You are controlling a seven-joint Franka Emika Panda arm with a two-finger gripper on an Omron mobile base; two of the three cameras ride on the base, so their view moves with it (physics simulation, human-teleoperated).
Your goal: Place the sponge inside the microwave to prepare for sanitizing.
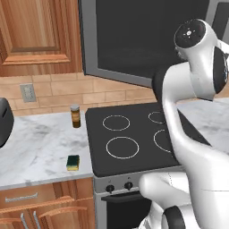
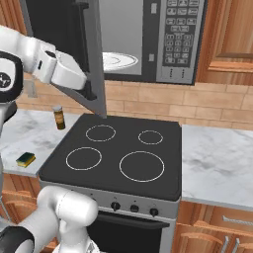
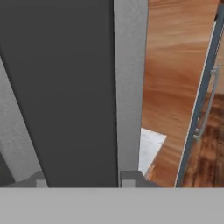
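Your marble counter (image 1: 40, 143) runs left of the black stovetop (image 2: 118, 153), well below the gripper (image 3: 83, 177). The microwave (image 2: 148, 39) hangs open with its white plate (image 2: 118, 60) bare inside, seen from the right base. The gripper's tips sit at the door (image 3: 65, 87); you cannot tell their gap. The sponge (image 1: 73, 162) lies on the counter, near the jar (image 1: 75, 116).
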